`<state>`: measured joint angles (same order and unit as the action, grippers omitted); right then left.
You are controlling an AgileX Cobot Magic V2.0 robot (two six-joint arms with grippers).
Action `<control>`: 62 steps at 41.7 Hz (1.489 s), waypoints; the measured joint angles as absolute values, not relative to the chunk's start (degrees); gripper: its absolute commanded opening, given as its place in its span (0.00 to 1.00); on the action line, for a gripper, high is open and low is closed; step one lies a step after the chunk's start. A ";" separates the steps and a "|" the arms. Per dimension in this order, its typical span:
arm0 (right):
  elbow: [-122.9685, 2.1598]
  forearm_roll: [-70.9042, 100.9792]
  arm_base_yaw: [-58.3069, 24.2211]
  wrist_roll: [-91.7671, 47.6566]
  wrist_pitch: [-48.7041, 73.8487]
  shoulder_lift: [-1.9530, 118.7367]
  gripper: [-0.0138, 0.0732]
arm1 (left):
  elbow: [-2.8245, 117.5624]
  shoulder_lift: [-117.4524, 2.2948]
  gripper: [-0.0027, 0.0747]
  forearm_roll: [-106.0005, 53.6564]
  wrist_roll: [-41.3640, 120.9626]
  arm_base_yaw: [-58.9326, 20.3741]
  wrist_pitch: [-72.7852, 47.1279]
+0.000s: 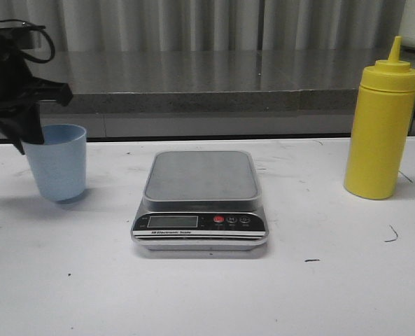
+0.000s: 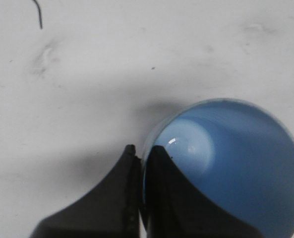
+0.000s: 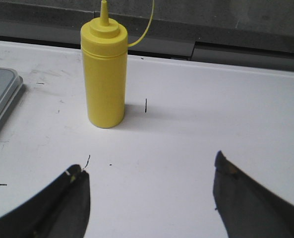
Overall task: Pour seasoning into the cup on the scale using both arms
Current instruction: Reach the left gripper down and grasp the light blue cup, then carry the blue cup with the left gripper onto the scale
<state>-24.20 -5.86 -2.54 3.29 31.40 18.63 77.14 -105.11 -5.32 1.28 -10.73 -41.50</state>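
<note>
your left gripper [image 2: 141, 163] is pinched on the near-left rim of the cup [image 1: 57, 162], one finger inside, one outside. cup sits on the table [image 1: 207, 294] left of the scale [image 1: 200, 199], looks slightly tilted, hard to tell. right gripper [image 3: 149, 196] fingers wide apart, seasoning [image 3: 105, 69] upright beyond it, at far right.
</note>
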 measured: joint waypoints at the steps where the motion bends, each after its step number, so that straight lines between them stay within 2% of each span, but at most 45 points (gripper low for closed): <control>1: -24.20 -5.86 -2.54 3.29 31.40 18.63 0.78 | 77.26 -104.51 0.01 -5.32 1.28 -11.61 -41.50; 14: -24.20 -5.86 -2.54 3.29 31.40 18.63 0.78 | 83.81 -102.28 0.01 -5.60 1.28 -24.15 -44.15; 22: -24.20 -5.86 -2.54 3.29 31.40 18.63 0.78 | 91.53 -106.43 0.01 -5.60 0.34 -30.39 -45.26; 34: -24.20 -5.86 -2.54 3.29 31.40 18.63 0.78 | 99.70 -115.46 0.01 -3.62 -3.49 -31.56 -48.01; 50: -24.20 -5.86 -2.54 3.29 31.40 18.63 0.78 | 100.40 -116.48 0.02 -0.52 -6.16 -31.56 -51.57; 54: -24.20 -5.86 -2.54 3.29 31.40 18.63 0.78 | 100.49 -116.48 0.12 -0.43 -6.16 -31.56 -51.56; 60: -24.20 -5.86 -2.54 3.29 31.40 18.63 0.78 | 100.49 -116.48 0.47 -0.43 -6.16 -31.56 -51.94; 62: -24.20 -5.86 -2.54 3.29 31.40 18.63 0.78 | 100.49 -116.48 0.54 -0.54 -6.16 -31.56 -52.09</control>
<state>-24.20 -5.86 -2.54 3.29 31.40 18.63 100.49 -116.48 -0.54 -6.16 -31.56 -52.09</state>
